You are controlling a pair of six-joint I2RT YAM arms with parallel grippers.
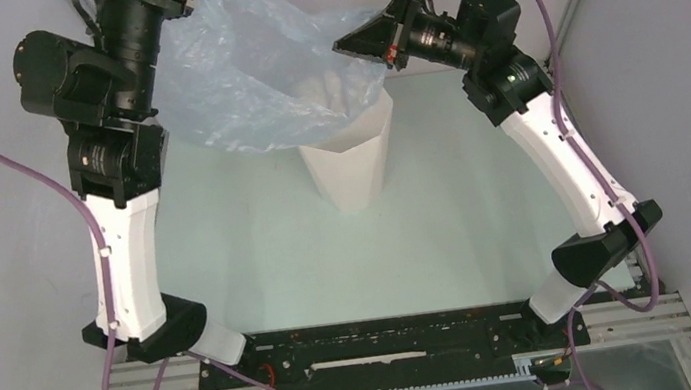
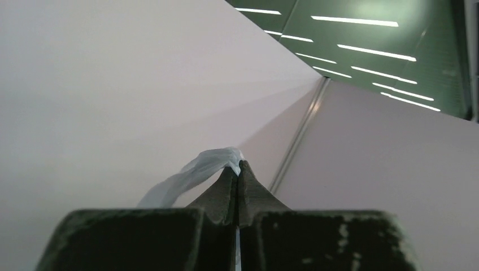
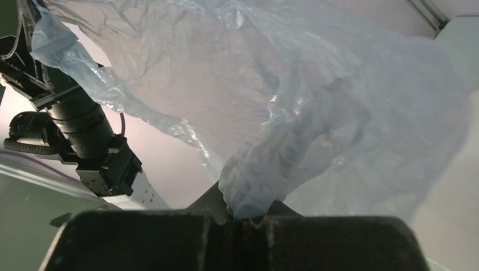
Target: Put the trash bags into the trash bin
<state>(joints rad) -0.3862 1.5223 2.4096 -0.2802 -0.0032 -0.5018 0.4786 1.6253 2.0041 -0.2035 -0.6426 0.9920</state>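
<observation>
The pale-blue film trash bag (image 1: 248,61) hangs spread in the air between my two grippers, above and left of the white faceted trash bin (image 1: 349,159). Its lower right part drapes over the bin's rim; I cannot tell if any of it is inside. My left gripper (image 2: 238,168) is shut on a twisted strip of the bag (image 2: 189,176), held high at the top edge of the top view. My right gripper (image 1: 347,45) is shut on a bunched fold of the bag (image 3: 316,101) just above the bin's right rim; it also shows in the right wrist view (image 3: 248,213).
The bin stands upright mid-table on the pale green tabletop (image 1: 259,257). Grey walls close in on the left, right and back. The black base rail (image 1: 391,338) runs along the near edge. My left arm (image 3: 85,130) shows beyond the bag in the right wrist view.
</observation>
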